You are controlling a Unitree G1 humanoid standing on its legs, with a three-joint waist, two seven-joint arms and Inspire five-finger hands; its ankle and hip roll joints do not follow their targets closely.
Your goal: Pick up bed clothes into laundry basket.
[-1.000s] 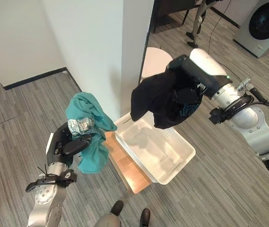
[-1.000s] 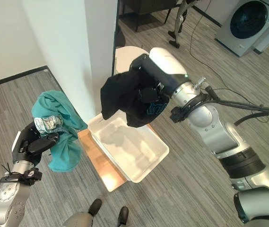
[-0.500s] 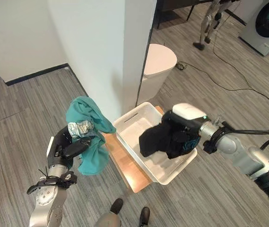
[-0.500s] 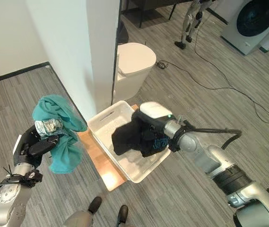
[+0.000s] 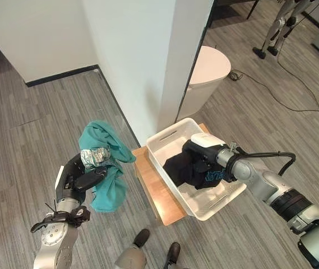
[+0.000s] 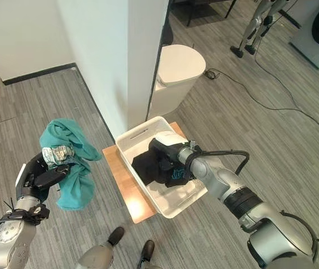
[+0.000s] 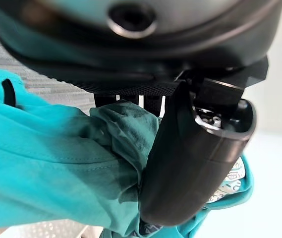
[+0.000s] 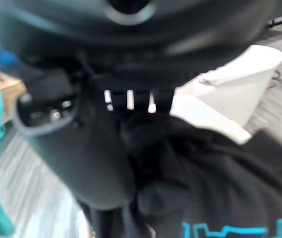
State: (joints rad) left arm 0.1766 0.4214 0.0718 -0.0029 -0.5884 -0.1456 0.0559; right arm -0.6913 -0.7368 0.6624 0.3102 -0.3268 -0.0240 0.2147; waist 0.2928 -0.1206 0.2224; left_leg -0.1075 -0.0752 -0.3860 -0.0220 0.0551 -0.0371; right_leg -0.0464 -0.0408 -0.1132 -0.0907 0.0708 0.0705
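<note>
Right wrist view: right hand clenched on black garment; head views add basket, left hand gripping teal cloth.

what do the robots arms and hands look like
Both arms are silver-grey rounded metal segments with black bands at the joints. The left hand is dark, with white side plates. The right hand is dark under a white cover, and black cables run along its forearm.

Left hand is up at the near left, fingers clamped on a teal garment that hangs off it. Over to the right, the right hand is down inside the white laundry basket, gripping a black garment, the basket sitting on a low wooden board by the white pillar.
</note>
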